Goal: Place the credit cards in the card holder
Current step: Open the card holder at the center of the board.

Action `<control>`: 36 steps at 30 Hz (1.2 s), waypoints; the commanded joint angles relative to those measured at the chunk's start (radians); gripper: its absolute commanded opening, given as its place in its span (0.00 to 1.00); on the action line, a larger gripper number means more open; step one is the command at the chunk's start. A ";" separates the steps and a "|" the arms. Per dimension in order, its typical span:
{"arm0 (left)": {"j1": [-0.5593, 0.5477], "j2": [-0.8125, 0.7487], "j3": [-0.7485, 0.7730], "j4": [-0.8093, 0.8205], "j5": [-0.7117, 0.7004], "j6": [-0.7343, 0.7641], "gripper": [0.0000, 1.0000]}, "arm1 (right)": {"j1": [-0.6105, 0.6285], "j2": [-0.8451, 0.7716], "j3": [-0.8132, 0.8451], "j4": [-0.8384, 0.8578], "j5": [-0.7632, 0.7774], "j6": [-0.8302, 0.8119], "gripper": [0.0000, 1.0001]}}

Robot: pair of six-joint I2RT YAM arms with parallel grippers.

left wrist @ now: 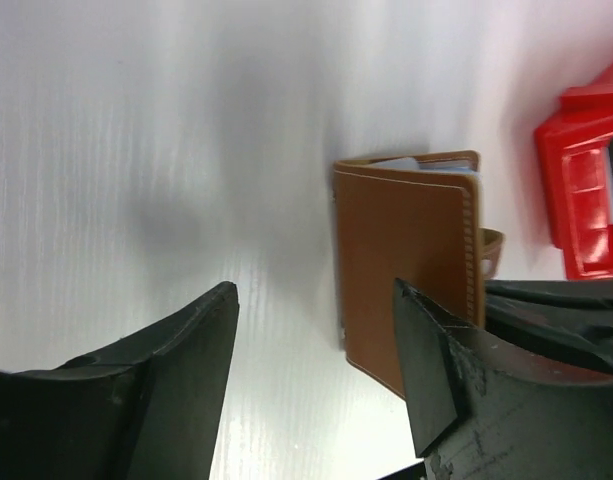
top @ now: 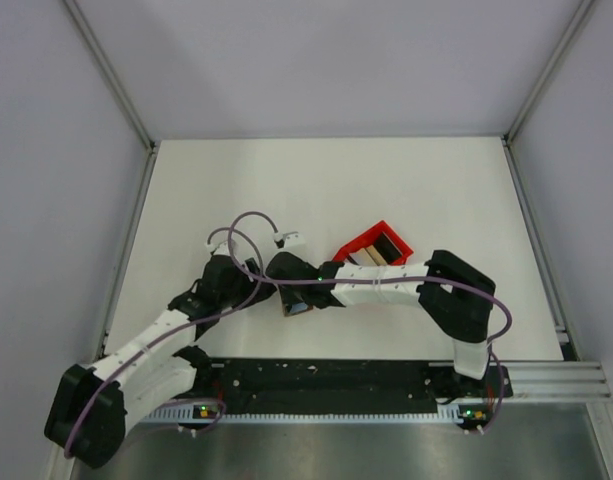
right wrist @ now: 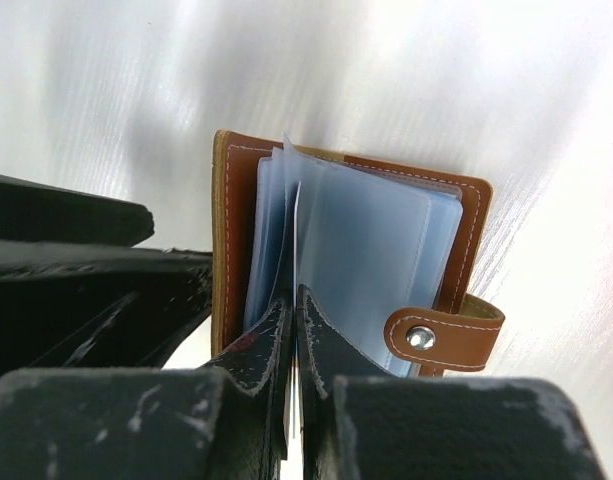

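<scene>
The card holder (right wrist: 226, 230), a brown wallet with pale stitching, lies on the white table (top: 286, 180) just in front of the 2 arms, where both grippers meet over it. In the right wrist view it stands open, its bluish translucent sleeves (right wrist: 376, 250) fanned upward and its closing tab (right wrist: 446, 335) with a metal snap hanging at the lower right. The right gripper (right wrist: 295, 310) has its jaws pressed fully together at the near edge of the sleeves, pinching a thin pale sheet (right wrist: 295, 230) that rises between the fingertips. I cannot tell whether that sheet is a card or 1 of the sleeves. In the left wrist view the left gripper (left wrist: 314, 290) stands wide open with nothing between its fingers (left wrist: 186, 370). One finger is over bare table, and the other overlaps the wallet's near lower corner in the picture; whether it touches the leather cannot be told. From this side the wallet shows its plain brown outer cover, sleeve edges peeping out at the top. The red bin (top: 361, 238) sits on the table just to the right of the wallet, apart from it. The credit cards (top: 378, 252) inside it show as tan and dark strips lying side by side.
</scene>
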 commanded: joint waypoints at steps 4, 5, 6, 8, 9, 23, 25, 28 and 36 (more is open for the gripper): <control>0.006 -0.113 -0.004 0.028 0.033 -0.059 0.70 | 0.019 0.016 0.023 -0.013 -0.018 -0.004 0.00; 0.006 -0.107 -0.006 0.040 0.030 -0.068 0.71 | 0.019 0.013 0.020 -0.007 -0.018 -0.004 0.00; 0.006 -0.098 -0.006 0.046 0.028 -0.073 0.71 | 0.020 0.010 0.016 -0.001 -0.023 -0.004 0.00; 0.006 -0.085 -0.006 0.069 0.031 -0.091 0.71 | 0.020 0.009 0.011 0.005 -0.024 -0.006 0.00; 0.006 -0.082 -0.006 0.074 0.027 -0.108 0.71 | 0.019 0.007 0.011 0.005 -0.024 -0.006 0.00; 0.008 -0.118 0.039 0.040 -0.004 -0.108 0.74 | 0.019 -0.014 -0.018 0.034 -0.031 -0.007 0.00; 0.008 -0.101 0.034 0.069 0.019 -0.108 0.75 | 0.017 -0.014 -0.023 0.037 -0.031 -0.007 0.00; 0.008 -0.085 0.036 0.082 0.019 -0.108 0.75 | 0.017 -0.014 -0.023 0.041 -0.031 -0.006 0.00; 0.008 -0.064 0.053 0.106 -0.005 -0.096 0.75 | 0.017 -0.027 -0.037 0.056 -0.034 -0.004 0.00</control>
